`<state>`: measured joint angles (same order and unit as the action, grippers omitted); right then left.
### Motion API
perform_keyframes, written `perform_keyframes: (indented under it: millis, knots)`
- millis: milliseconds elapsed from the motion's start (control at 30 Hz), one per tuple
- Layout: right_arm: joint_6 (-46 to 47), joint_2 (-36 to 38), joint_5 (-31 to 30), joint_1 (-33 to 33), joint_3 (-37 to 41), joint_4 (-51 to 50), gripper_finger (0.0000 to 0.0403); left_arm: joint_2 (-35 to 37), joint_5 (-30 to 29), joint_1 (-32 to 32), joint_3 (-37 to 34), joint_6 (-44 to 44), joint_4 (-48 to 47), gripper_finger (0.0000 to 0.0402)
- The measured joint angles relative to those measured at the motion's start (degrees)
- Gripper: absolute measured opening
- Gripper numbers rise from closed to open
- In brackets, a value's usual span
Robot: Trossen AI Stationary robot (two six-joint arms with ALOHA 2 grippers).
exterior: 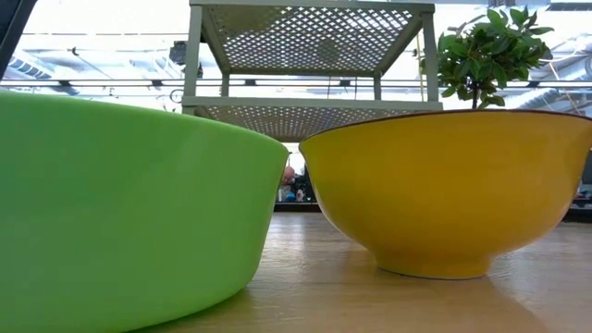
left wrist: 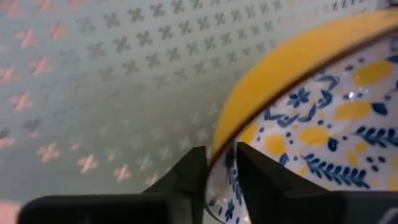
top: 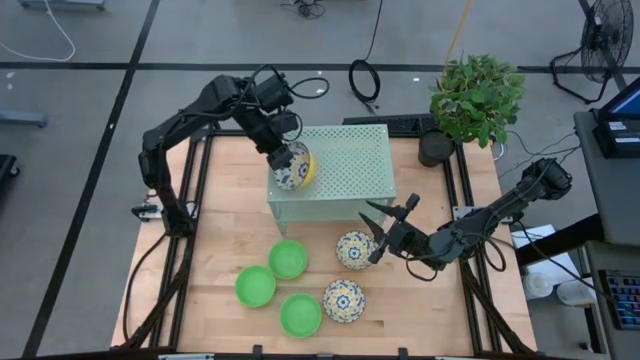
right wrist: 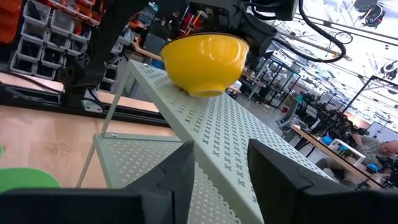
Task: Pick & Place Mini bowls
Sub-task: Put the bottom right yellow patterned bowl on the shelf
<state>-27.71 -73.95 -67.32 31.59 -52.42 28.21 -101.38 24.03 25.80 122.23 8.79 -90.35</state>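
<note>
While the left gripper [top: 288,160] pinches the rim of a floral mini bowl [top: 293,166] at the stand's [top: 350,165] nine-o'clock edge, the right gripper [top: 385,228] hovers partly open and empty at the table's [top: 220,200] four o'clock, beside another floral bowl [top: 353,249]; three green bowls [top: 288,258] sit near six o'clock.

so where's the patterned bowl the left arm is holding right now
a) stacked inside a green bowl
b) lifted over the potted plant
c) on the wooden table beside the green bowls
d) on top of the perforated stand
d: the left gripper is clamped on the rim of the patterned bowl, whose base meets the top of the perforated stand, as the right wrist view shows.
</note>
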Motion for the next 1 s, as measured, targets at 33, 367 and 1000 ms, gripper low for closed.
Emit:
perform_keyframes:
  millis: [33,367,1000]
  knots:
    - [0.0,0.0,0.0,0.0,0.0,0.0,0.0134,0.0,0.0,0.0,0.0,-0.3,-0.1,0.0106]
    - [0.0,0.0,0.0,0.0,0.0,0.0,0.0134,0.1,1.5,-0.1,0.0,-1.2,0.2,0.0185]
    - [0.0,0.0,0.1,0.0,0.0,0.0,0.0134,0.1,6.1,-0.1,0.1,-2.3,0.3,0.0198]
